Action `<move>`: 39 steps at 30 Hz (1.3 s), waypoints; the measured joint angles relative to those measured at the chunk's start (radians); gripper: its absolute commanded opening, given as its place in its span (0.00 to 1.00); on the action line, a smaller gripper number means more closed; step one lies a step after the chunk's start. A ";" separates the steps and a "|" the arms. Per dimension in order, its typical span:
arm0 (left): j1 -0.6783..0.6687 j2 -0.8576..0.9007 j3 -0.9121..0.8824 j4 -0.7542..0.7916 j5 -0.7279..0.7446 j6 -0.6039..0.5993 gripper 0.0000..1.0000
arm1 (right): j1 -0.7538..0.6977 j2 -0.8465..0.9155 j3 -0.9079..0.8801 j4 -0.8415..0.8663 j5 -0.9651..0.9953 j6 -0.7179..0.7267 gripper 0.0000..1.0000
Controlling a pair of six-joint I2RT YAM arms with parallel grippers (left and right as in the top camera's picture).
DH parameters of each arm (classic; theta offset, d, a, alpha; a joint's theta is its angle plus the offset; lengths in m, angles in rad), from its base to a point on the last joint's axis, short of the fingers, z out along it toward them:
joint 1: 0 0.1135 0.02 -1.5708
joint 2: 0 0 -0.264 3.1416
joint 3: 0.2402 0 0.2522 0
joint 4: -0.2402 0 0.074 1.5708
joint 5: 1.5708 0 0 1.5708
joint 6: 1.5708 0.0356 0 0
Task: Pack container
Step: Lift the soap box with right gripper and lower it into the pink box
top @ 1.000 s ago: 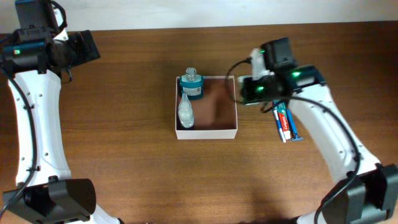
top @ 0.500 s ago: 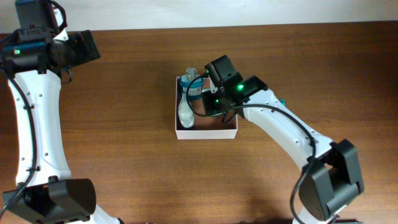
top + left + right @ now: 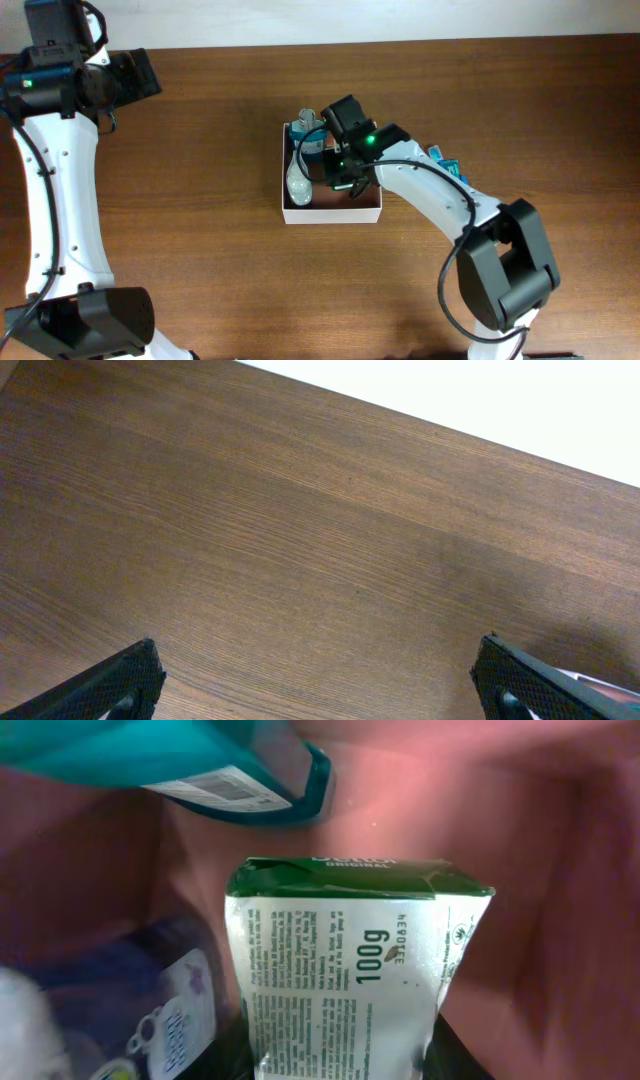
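The container (image 3: pixel 331 214) is a shallow white-walled square box mid-table, its pinkish floor (image 3: pixel 530 850) filling the right wrist view. A teal bottle (image 3: pixel 311 137) stands in its back left corner, and a clear bottle (image 3: pixel 299 181) lies along the left wall. My right gripper (image 3: pixel 341 177) reaches down into the box, shut on a white-and-green soap packet (image 3: pixel 350 960). The packet hangs just in front of the teal bottle (image 3: pixel 200 765). My left gripper (image 3: pixel 135 76) is far off at the table's back left, open over bare wood (image 3: pixel 320 560).
A teal toothpaste box (image 3: pixel 448 164) lies on the table right of the container, mostly hidden under my right arm. The clear bottle's purple label (image 3: pixel 165 1010) is close on the packet's left. The table's back edge runs behind the left gripper.
My right arm has swung left from beside the container's right wall to inside it, carrying the soap packet. The left arm has not moved.
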 measured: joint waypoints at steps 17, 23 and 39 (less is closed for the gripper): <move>0.000 0.000 0.000 0.000 0.000 0.000 1.00 | 0.000 0.035 0.000 0.000 0.041 0.011 0.31; 0.000 0.000 0.000 0.000 0.000 0.000 1.00 | 0.000 0.035 0.000 0.000 0.073 0.043 0.31; 0.000 0.000 0.000 0.000 0.000 0.000 1.00 | -0.045 0.035 0.000 -0.007 0.082 0.048 0.40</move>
